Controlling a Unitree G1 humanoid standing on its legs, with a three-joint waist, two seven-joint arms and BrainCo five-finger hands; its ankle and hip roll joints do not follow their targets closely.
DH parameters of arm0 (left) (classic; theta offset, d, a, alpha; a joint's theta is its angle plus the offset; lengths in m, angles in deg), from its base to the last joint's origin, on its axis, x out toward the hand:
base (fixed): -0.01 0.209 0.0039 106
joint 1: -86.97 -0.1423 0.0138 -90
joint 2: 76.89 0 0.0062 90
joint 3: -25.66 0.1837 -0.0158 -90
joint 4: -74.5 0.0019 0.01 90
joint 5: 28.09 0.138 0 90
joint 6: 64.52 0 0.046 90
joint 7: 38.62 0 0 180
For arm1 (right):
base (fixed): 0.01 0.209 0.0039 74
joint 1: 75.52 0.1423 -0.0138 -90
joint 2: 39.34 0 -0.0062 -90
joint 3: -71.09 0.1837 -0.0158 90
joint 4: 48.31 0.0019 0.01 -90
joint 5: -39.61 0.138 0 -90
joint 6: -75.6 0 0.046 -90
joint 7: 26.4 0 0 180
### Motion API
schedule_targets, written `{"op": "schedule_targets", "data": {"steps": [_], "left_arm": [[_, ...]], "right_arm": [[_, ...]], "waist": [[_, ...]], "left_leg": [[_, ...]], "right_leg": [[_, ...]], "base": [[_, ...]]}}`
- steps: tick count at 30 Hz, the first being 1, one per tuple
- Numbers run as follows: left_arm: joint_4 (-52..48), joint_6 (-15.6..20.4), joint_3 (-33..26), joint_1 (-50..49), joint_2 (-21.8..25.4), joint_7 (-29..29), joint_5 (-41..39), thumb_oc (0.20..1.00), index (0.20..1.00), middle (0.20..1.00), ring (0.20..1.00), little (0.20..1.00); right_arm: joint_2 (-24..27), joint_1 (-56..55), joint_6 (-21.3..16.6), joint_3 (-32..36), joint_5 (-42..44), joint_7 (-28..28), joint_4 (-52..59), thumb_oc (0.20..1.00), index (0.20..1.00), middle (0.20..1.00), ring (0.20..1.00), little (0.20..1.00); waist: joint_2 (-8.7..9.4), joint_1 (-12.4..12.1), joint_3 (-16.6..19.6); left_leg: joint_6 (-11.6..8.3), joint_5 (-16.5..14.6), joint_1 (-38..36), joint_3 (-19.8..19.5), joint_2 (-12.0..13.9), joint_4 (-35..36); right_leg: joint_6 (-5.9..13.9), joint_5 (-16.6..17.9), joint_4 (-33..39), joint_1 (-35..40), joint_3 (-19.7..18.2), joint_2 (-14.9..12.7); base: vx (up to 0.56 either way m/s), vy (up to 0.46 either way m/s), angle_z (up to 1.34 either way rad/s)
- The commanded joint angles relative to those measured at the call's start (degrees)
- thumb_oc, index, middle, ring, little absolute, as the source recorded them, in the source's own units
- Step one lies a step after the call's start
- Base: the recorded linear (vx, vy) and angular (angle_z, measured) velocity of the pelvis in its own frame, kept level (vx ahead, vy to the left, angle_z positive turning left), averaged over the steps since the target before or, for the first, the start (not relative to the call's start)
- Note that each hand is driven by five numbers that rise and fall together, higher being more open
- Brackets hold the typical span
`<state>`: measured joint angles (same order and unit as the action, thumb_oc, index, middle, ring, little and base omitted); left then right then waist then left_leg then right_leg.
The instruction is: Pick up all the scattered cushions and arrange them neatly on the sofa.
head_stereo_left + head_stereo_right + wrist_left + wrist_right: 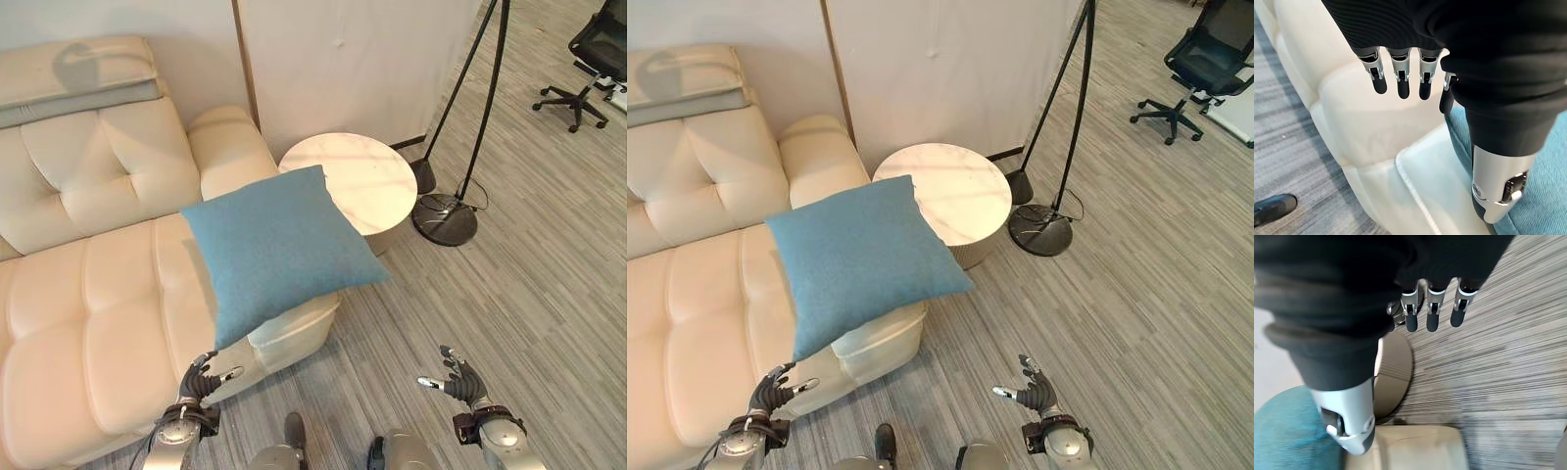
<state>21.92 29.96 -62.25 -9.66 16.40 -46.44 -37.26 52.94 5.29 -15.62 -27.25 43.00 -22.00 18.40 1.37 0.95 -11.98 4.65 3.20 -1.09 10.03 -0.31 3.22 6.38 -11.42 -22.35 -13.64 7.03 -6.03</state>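
While both hands, left hand [196,384] and right hand [458,377], are hanging spread and empty, the square teal fabric cushion [275,249] is overhanging the cream leather sofa [93,294]'s end; probably light and squashy, best gripped by opposite edges.

left robot hand [199,384] open-fingered, right robot hand [458,378] likewise

The sofa [88,294] runs off the head views' left and bottom edges, beyond the left hand [199,384]. The cushion [274,250], ahead of that hand, hides the seat corner and the near rim of the table [367,181] under it. The lamp [446,217], far ahead of the right hand [458,377], is cut at the top edge, so its head cannot be told. The chair [593,59] is cut by the right edge.
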Motion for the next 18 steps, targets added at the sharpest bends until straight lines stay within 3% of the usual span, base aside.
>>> {"op": "schedule_targets", "data": {"steps": [1, 5, 12, 18], "left_arm": [[-2.0, 2.2, -0.8, -2.0, 0.3, -1.1, -1.8, 1.0, 1.0, 1.0, 1.0, 1.0], [-2.9, 2.8, -1.7, -2.9, 0.1, -0.9, -2.5, 1.0, 1.0, 1.0, 1.0, 1.0], [-1.7, 3.3, -4.0, -3.3, -0.4, -1.4, -6.4, 1.0, 1.0, 1.0, 1.0, 1.0], [3.0, 4.0, -5.0, 1.2, 1.6, -2.6, -13.1, 1.0, 1.0, 1.0, 1.0, 1.0]], "right_arm": [[2.8, 1.1, -2.3, 1.8, -0.3, 0.8, 1.0, 1.0, 1.0, 1.0, 1.0, 1.0], [4.2, 0.8, -2.9, 3.0, -0.8, 0.8, 3.2, 1.0, 1.0, 1.0, 1.0, 1.0], [7.8, 4.4, -3.0, 3.4, -2.1, 1.4, 7.2, 1.0, 1.0, 1.0, 1.0, 1.0], [11.2, 14.4, -2.1, -1.4, 5.3, -0.6, 4.6, 1.0, 1.0, 1.0, 1.0, 1.0]], "waist": [[1.61, 1.6, -0.5], [2.16, 1.0, 0.6], [1.63, -0.1, 2.7], [1.6, -1.9, 2.8]], "left_leg": [[-4.33, -4.8, 1.1, -2.8, -1.8, -3.4], [-4.76, -6.1, 0.6, -4.6, -2.5, -4.9], [-5.55, -6.4, -0.3, -5.1, -2.1, -4.1], [-6.8, -6.5, -0.8, -4.6, -1.2, -3.4]], "right_leg": [[1.22, 10.7, 14.0, 2.4, -4.4, 4.9], [0.33, 11.9, 17.8, 6.8, -4.7, 4.2], [-0.04, 12.3, 22.8, 10.3, -2.8, 4.5], [-0.68, 11.4, 25.2, 12.8, -0.2, 4.4]], "base": [[0.25, -0.069, 0.53], [0.14, -0.109, 0.75], [0.12, -0.119, 0.13], [0.06, -0.067, 0.06]]}}
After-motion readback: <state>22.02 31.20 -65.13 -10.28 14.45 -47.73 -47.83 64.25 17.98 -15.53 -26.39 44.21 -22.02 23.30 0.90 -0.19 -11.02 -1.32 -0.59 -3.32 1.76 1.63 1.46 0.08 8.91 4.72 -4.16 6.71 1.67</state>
